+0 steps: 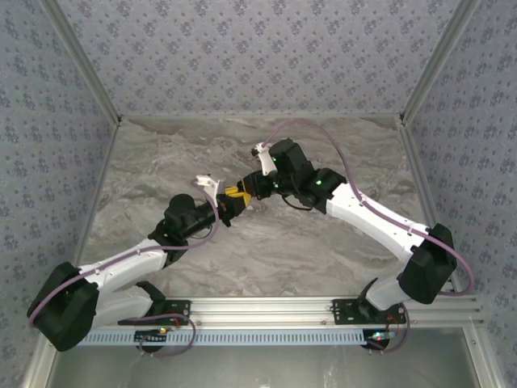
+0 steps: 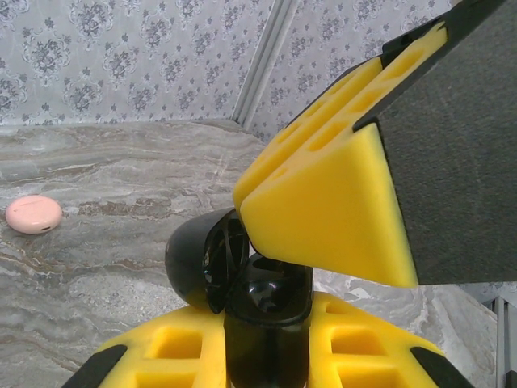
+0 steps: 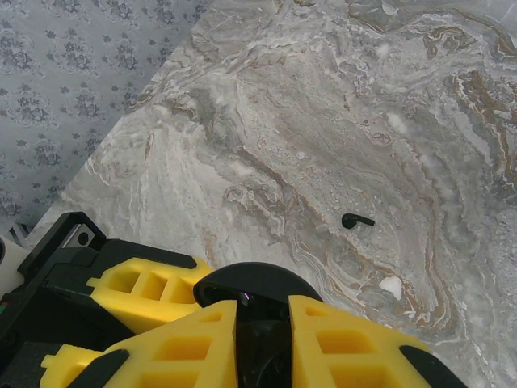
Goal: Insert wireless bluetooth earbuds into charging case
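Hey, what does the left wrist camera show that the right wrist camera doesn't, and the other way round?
Left wrist, of the two: a pink round piece lying on the table, off to the left. Right wrist, of the two: one tiny black earbud lying loose on the marble. Both: the black case clamped in the left tool, the right tool right at it, and the marbled tabletop.
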`<state>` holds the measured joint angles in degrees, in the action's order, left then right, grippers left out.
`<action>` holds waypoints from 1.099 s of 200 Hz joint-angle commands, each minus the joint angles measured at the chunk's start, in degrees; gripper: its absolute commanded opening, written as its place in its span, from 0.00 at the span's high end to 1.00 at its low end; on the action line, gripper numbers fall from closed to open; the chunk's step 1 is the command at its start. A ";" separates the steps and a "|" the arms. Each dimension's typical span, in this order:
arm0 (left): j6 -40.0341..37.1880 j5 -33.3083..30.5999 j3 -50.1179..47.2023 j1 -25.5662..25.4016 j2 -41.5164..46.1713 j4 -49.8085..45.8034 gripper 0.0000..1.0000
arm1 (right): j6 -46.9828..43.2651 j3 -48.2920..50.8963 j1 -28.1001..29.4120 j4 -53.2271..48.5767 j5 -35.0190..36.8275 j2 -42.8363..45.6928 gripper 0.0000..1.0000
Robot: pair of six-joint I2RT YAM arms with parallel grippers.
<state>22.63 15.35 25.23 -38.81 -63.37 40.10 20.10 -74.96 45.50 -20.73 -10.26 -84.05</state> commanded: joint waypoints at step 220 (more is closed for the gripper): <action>-5.24 -3.79 0.99 -0.34 12.39 -13.34 0.83 | -1.05 -3.00 -5.87 -5.45 3.31 1.46 0.53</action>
<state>19.68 12.88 25.21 -38.81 -53.95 30.85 19.79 -76.14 41.67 -24.05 -7.25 -83.50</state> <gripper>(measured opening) 0.194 0.464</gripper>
